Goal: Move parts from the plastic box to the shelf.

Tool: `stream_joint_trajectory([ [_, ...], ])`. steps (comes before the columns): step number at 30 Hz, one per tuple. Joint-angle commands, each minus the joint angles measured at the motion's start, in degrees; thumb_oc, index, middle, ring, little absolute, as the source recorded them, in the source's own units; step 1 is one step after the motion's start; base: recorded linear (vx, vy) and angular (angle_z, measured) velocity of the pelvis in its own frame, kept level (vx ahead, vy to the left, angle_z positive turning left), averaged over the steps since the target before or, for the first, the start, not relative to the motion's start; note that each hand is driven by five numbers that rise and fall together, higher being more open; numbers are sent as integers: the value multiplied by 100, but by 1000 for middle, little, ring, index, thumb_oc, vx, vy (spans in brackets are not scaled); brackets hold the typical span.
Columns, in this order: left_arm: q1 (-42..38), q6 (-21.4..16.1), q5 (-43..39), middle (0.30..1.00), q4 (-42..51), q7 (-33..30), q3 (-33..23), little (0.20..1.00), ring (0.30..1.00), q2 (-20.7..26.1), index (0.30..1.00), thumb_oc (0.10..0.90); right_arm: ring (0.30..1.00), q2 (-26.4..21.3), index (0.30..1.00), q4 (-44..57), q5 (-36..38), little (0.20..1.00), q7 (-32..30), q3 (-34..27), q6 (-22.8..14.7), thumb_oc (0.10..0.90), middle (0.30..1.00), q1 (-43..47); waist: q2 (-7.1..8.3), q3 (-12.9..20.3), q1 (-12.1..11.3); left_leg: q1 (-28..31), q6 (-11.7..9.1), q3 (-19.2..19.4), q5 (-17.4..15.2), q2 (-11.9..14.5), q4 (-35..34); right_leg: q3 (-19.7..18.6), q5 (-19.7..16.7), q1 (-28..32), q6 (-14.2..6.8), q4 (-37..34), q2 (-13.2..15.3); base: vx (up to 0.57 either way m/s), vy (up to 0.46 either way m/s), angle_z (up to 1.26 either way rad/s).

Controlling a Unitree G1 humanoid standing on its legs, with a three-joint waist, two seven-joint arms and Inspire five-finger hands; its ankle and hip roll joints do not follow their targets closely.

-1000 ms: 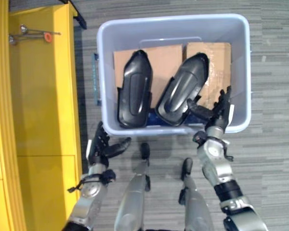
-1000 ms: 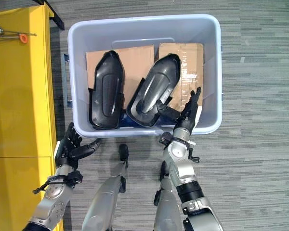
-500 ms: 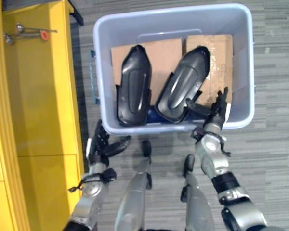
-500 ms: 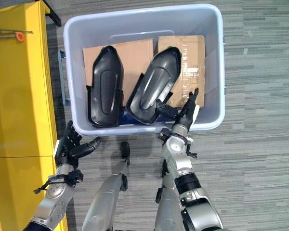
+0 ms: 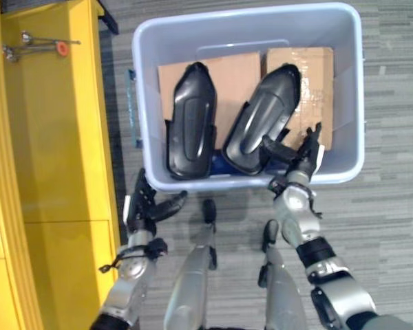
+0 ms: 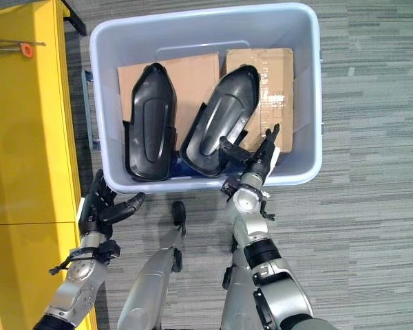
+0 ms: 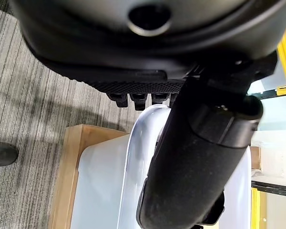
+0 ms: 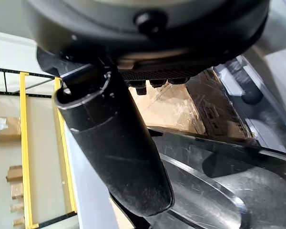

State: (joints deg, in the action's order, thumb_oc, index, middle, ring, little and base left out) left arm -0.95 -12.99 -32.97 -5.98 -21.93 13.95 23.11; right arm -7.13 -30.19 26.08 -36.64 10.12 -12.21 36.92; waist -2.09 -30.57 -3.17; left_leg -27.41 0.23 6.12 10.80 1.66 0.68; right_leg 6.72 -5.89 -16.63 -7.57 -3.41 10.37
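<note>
We see the right robot hand [image 5: 304,157] low in the frame, fingers spread over the box's [image 5: 351,103] near rim, thumb by the right part [image 5: 261,120]. The left robot hand [image 5: 146,205] hangs spread outside, lower left. Both parts, the left part [image 5: 191,122] too, lie on cardboard [image 5: 237,79] inside the box. The yellow shelf [image 5: 48,172] runs along the frame's left.

box [image 5: 351,96]: 1, on stand | parts: 2, black, side by side in box – left [image 5: 191,124], right [image 5: 263,120] | cardboard sheets: 2, under parts – left [image 5: 230,79], right [image 5: 313,75] | shelf [image 5: 55,137]: 1, yellow, left of box | hands: 2 – left [image 5: 146,206], right [image 5: 299,157]
</note>
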Motion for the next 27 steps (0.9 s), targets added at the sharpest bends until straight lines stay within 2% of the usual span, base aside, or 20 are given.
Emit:
stream_joint_trajectory([
  [1, -246, 145, 87, 1000, 151, 195, 478, 1000, 1000, -254, 1000, 900, 1000, 76, 1000, -50, 205, 1000, 132, 39, -165, 900, 1000, 215, -37, 78, 176, 3, -280, -96, -669, 329, 619, 36, 161, -261, -72, 597, 398, 0, 0, 0],
  [18, -398, 35, 48, 1000, 114, 164, 586, 1000, 1000, -315, 1000, 900, 1000, 65, 1000, -2375, 241, 1000, 523, 132, 276, 900, 1000, 950, -83, 78, -58, -320, -290, -172, -648, 294, 618, 141, 155, -477, -97, 598, 380, 1, 0, 0],
  [27, -517, 24, 7, 1000, 63, 278, 662, 1000, 1000, -337, 1000, 900, 1000, -9, 1000, -3698, 442, 1000, 927, -20, 553, 900, 1000, 1176, -212, 78, -228, -388, -279, -243, -665, 258, 607, 232, 180, -474, -112, 579, 400, 6, -1, 2],
])
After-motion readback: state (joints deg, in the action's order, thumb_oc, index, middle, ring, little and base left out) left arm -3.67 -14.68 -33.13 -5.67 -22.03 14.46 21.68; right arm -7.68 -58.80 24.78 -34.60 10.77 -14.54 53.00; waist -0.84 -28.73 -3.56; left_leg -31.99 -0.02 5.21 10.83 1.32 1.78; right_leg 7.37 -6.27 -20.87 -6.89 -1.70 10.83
